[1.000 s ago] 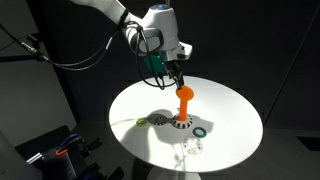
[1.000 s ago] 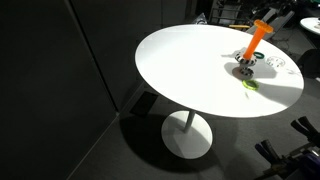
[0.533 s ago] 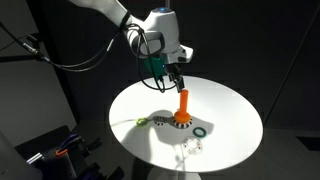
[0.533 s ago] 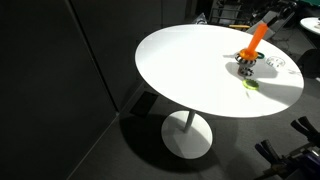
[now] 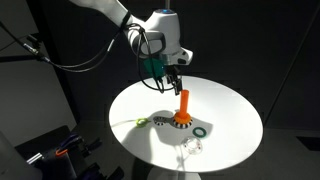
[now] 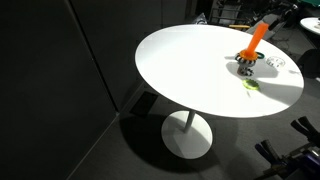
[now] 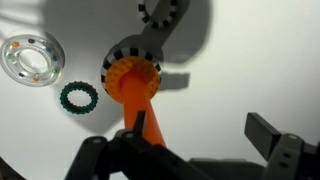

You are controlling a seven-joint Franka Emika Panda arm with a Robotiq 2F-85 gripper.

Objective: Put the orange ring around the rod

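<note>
The hand (image 5: 172, 76) hangs spread and empty just above the upright rod (image 5: 184, 102), near the worktop's (image 5: 235, 115) middle. The orange ring (image 7: 118, 72) lies straight below it, apparently encircling the rod's foot.

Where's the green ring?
In the wrist view, the dark green ring lies on the table, just left of the rod, below the clear ring.
</note>
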